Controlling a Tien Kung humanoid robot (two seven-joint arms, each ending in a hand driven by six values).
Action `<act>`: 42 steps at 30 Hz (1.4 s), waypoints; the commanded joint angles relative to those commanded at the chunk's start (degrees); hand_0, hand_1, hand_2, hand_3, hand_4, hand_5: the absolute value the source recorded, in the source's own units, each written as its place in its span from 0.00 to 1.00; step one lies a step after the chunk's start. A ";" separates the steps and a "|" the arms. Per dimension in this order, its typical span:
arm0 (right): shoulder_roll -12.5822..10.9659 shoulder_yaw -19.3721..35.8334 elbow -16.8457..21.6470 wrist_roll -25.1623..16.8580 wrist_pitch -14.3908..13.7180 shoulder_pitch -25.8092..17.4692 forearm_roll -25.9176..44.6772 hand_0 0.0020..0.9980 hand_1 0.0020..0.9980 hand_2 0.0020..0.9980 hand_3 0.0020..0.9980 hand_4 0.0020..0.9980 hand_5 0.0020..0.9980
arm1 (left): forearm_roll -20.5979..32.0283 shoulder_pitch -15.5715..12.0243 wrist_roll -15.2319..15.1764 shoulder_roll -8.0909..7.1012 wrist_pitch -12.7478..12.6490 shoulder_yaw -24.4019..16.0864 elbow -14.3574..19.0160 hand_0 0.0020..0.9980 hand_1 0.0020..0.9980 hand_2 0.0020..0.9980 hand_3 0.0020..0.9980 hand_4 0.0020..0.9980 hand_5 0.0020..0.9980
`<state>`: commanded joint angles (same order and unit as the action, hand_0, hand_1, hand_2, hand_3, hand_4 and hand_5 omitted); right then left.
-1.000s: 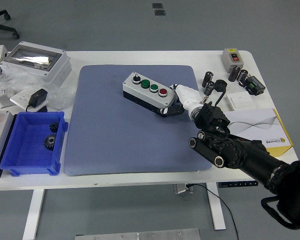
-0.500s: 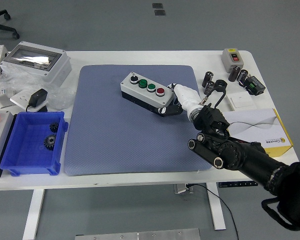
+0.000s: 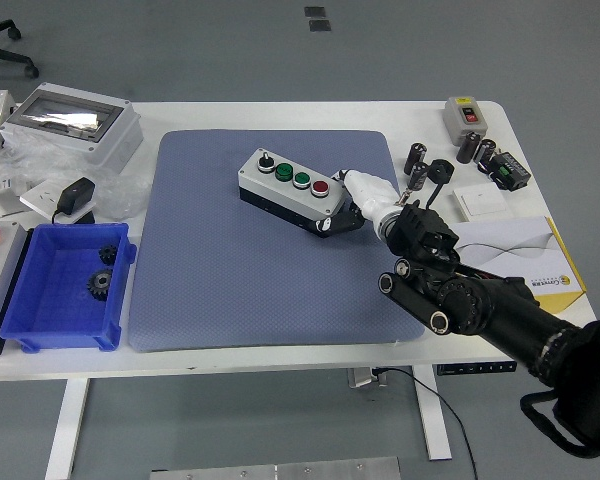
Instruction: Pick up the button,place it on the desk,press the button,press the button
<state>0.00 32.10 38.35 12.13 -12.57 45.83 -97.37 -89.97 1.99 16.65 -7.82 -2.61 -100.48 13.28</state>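
A grey button box point(image 3: 285, 188) with a black knob, two green buttons and a red button lies slanted on the blue-grey mat point(image 3: 230, 280). My right hand point(image 3: 348, 208), white-backed with black fingers, is shut on the box's right end, near the red button point(image 3: 321, 186). The black right arm point(image 3: 480, 300) reaches in from the lower right corner. Whether the box rests on the mat or hangs just above it cannot be told. No left arm shows.
A blue bin point(image 3: 65, 290) with black gears sits at the left. A grey enclosure point(image 3: 75, 125) and a black adapter point(image 3: 75, 195) lie at the back left. Small black parts point(image 3: 460, 160), a grey switch point(image 3: 467, 115) and papers point(image 3: 520, 255) crowd the right side.
My right hand has carried the button box a little to the left and towards the table's near side over the mat. The arm followed slightly.
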 joint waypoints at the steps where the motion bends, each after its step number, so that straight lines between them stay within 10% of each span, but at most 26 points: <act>1: 0.00 0.14 0.20 0.12 0.28 -0.03 -0.33 0.25 0.40 0.36 0.36 0.34 0.00 | -0.01 -0.01 0.00 -0.01 -0.01 -0.01 0.00 0.63 0.55 0.52 0.61 0.54 0.19; 2: 0.00 0.31 0.46 0.27 0.52 -0.07 -0.74 0.30 0.49 0.48 0.49 0.38 0.00 | 0.00 -0.04 0.00 -0.02 -0.01 -0.01 0.00 0.63 0.55 0.52 0.61 0.54 0.19; 7: 0.00 0.80 1.05 0.80 0.78 -0.15 -1.59 0.30 0.49 0.48 0.49 0.38 0.00 | 0.14 -0.17 0.03 -0.05 -0.04 0.10 0.01 0.63 0.55 0.52 0.61 0.54 0.19; 8: 0.00 0.85 0.99 0.98 0.76 -0.16 -1.58 0.87 0.87 0.90 0.97 0.72 0.05 | 0.17 -0.18 0.03 -0.06 -0.04 0.12 0.00 0.63 0.55 0.52 0.61 0.54 0.19; 12: 0.00 1.02 0.58 1.45 0.45 -0.22 -1.22 0.87 0.87 0.90 0.97 0.72 0.05 | 0.23 -0.25 0.01 -0.06 -0.03 0.17 -0.01 0.63 0.55 0.52 0.61 0.54 0.19; 13: 0.00 1.12 0.46 1.58 0.37 -0.22 -1.13 0.99 0.96 1.00 1.00 0.91 0.22 | 0.27 -0.28 0.02 -0.06 -0.03 0.20 -0.01 0.63 0.55 0.52 0.61 0.54 0.19; 42: 0.00 0.73 4.53 4.38 3.09 4.21 -2.94 1.00 1.00 1.00 1.00 1.00 0.42 | 1.17 -0.39 -0.18 -0.08 -0.14 0.60 0.03 0.63 0.55 0.51 0.61 0.54 0.19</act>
<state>0.00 32.83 42.87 16.52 -9.49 50.04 -100.30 -88.80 1.59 16.47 -7.90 -2.74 -99.89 13.31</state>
